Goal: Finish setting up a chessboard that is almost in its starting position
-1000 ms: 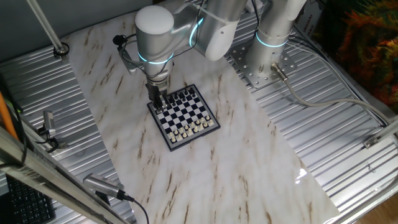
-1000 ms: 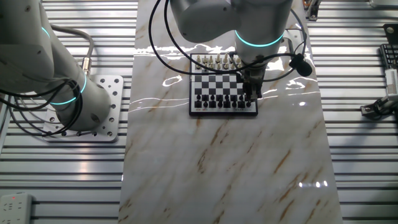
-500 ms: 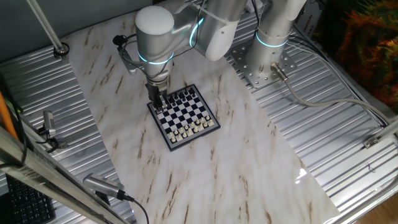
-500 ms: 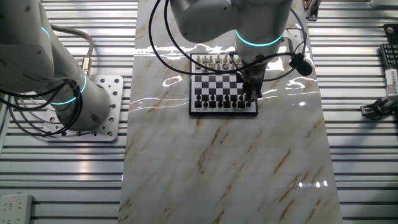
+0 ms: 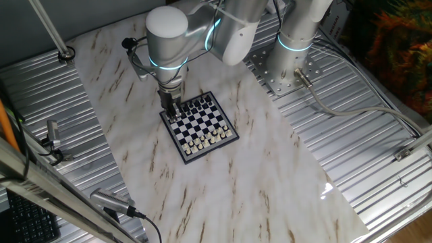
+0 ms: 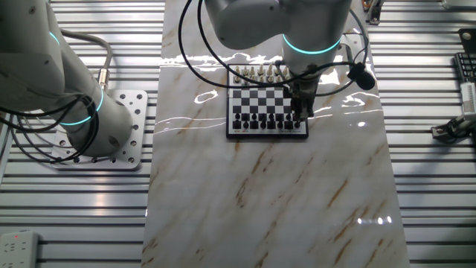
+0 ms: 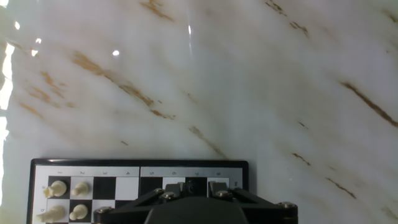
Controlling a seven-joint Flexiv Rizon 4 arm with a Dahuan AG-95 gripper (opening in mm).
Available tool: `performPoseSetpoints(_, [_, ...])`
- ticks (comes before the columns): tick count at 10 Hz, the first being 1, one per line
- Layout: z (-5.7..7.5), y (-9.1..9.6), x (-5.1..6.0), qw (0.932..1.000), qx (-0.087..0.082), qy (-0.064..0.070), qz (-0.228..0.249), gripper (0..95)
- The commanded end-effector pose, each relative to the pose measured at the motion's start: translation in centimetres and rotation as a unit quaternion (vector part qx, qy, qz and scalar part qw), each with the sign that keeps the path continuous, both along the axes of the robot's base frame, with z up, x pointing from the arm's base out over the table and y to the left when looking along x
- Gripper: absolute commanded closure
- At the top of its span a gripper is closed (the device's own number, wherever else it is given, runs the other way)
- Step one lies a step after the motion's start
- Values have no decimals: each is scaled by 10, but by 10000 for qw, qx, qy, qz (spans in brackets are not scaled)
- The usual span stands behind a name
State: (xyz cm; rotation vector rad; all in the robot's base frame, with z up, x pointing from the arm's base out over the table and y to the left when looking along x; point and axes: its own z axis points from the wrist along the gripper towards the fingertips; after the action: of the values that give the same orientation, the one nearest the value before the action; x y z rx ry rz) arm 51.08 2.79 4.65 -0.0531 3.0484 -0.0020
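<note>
The chessboard (image 5: 208, 125) (image 6: 261, 99) lies on the marble sheet, dark pieces (image 6: 259, 118) along one edge and pale pieces (image 6: 256, 73) along the opposite one. My gripper (image 5: 173, 110) (image 6: 301, 113) stands straight down over the corner of the dark side. In the hand view the gripper (image 7: 191, 186) has its two fingers hugging a dark piece (image 7: 190, 185) that sits on an edge-row square just inside the board's border (image 7: 93, 165). Pale pieces (image 7: 57, 188) show at the lower left. The hand hides the squares below it.
The marble sheet (image 5: 223, 182) is flanked by ridged metal tabletop (image 5: 364, 155). The arm's base plate (image 5: 283, 75) (image 6: 123, 128) is bolted beside it, with a grey cable (image 5: 337, 111) running off. Metal clamps (image 5: 52, 135) stand at the left edge.
</note>
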Motion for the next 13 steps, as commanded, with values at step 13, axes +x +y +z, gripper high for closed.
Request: performPoseSetpoints(13, [34, 7, -4, 9998, -58, 175, -60, 760])
